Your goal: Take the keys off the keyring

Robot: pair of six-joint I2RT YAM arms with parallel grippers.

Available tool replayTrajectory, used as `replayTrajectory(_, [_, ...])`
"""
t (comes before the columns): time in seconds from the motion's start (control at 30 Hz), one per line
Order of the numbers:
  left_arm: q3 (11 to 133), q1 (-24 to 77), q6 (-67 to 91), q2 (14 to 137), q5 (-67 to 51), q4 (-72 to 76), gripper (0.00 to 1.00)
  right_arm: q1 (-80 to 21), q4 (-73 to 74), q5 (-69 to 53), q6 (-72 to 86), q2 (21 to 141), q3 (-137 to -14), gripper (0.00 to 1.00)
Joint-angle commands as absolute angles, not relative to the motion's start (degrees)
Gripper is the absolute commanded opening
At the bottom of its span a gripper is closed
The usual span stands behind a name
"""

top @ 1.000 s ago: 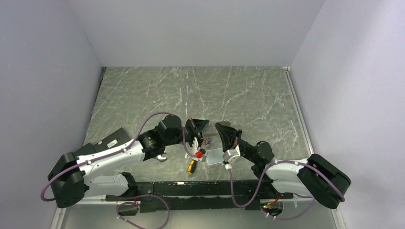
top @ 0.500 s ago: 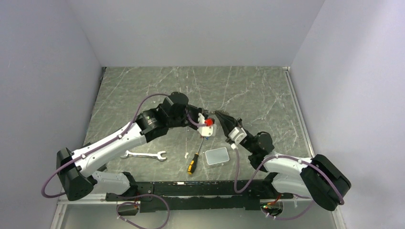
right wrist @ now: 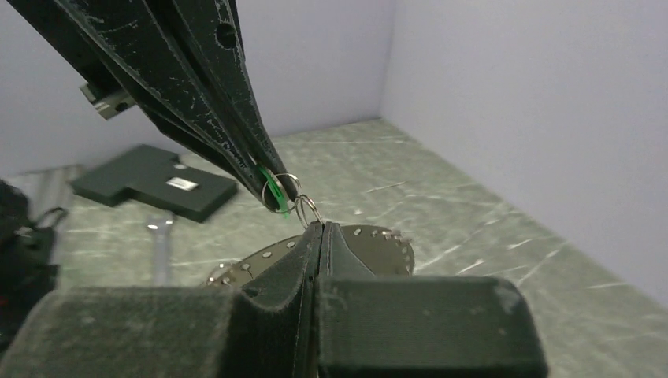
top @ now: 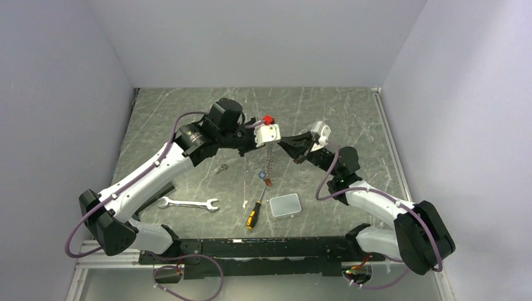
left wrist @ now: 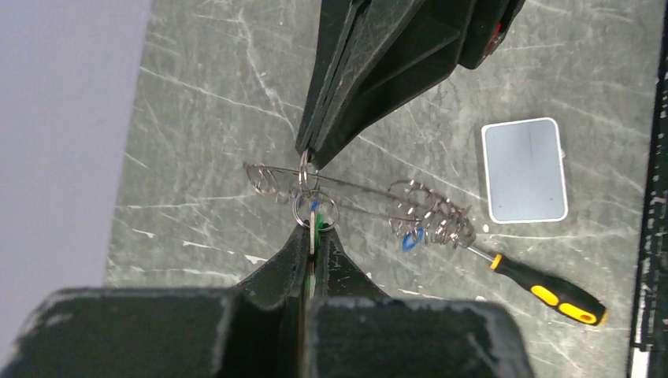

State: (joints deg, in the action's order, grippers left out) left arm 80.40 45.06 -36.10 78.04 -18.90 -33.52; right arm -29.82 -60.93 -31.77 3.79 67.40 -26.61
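left jaws closed tight on the green-tagged key, right jaws on a small ring (keyring (left wrist: 366,189) dangling beneath).

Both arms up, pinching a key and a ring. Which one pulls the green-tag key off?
Left, probably: the left fingers are shut on the green-tagged key, so they can pull it away, while the right fingers only pinch the small ring linked to it.

No text, brand or number can be read anywhere. A small white label (right wrist: 182,183) on a black block (right wrist: 142,177) is too blurred to make out.
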Motion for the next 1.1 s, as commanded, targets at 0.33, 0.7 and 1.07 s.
replayTrajectory(0.33, [80.4,40.9,-26.1,76.8,-25.8,-35.6,0.00,-24.0,-70.1,-39.4,34.5,70.5,-28.6,0.00])
replayTrajectory(0.7, [77.4,40.7,-23.7,76.8,-26.9,-33.8,0.00,-23.9,-73.4,-38.5,42.5,72.9,-29.0,0.00])
replayTrajectory(1.07, [83.8,39.8,-26.1,77.5,-25.8,-36.2,0.00,-22.7,-68.1,-40.3,31.1,73.9,-28.1,0.15])
